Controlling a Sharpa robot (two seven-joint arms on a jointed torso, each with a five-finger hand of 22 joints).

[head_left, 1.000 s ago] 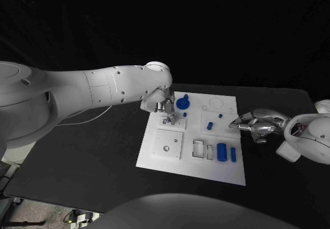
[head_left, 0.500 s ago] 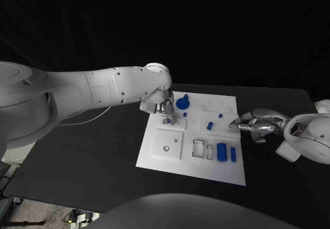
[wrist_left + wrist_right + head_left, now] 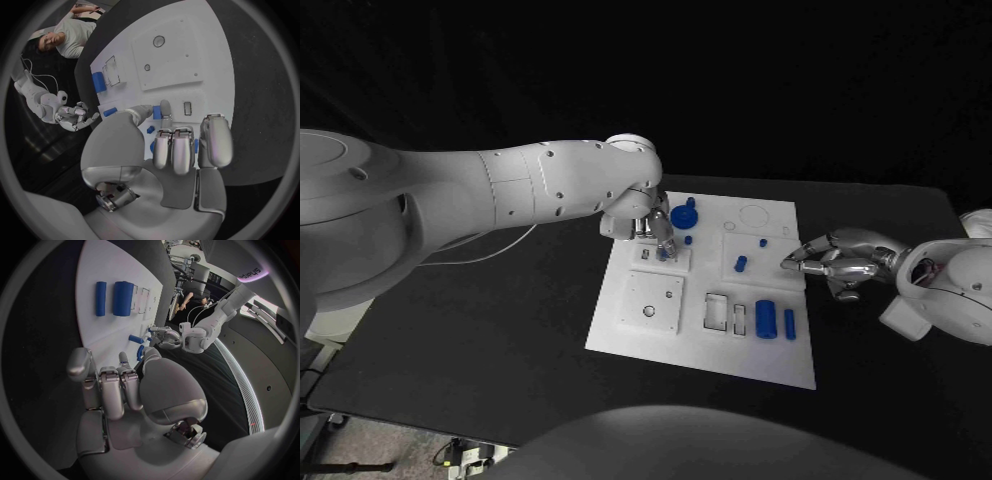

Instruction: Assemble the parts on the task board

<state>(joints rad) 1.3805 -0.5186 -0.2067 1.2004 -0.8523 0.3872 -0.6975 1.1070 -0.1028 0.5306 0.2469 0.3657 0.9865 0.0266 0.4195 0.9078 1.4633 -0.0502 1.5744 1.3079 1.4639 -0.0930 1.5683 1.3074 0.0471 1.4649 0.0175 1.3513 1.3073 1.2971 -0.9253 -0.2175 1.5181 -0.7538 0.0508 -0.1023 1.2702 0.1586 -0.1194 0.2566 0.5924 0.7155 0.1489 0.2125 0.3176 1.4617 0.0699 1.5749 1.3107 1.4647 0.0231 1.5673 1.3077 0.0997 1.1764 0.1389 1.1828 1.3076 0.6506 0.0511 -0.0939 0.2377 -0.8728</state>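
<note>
- Task board (image 3: 678, 330), a white plate, lies in the middle of the black surface (image 3: 473, 320), its long side running away from the robot.
- Left robot hand (image 3: 651, 232) hangs over the far left part of the board, fingers pointing down at a small raised oblong block (image 3: 662, 260) there.
- In the left wrist view this robot hand (image 3: 181, 145) has its fingers curled side by side with the thumb across; a small blue piece (image 3: 157, 113) shows at the fingertips, but whether it is pinched or merely lies behind them I cannot tell.
- Just beyond the left robot hand stands a round blue part with a knob (image 3: 684, 214); a small blue peg (image 3: 689, 240) sits just beside the fingers.
- Farther right on the board are a tiny blue peg (image 3: 762, 242) and a short blue cylinder (image 3: 740, 264).
- Near the board's right near corner lie a thick blue cylinder (image 3: 766, 318) and a thin blue rod (image 3: 789, 323), side by side, next to 2 rectangular slots (image 3: 727, 313).
- A square plate with a round hole (image 3: 651, 301) sits on the board's left side, nearer the robot.
- Right robot hand (image 3: 831, 260) sits just beside the board's right edge, over the surface, fingers curled inward with nothing visible in them; the right wrist view shows the same loosely clenched robot hand (image 3: 125, 385).
</note>
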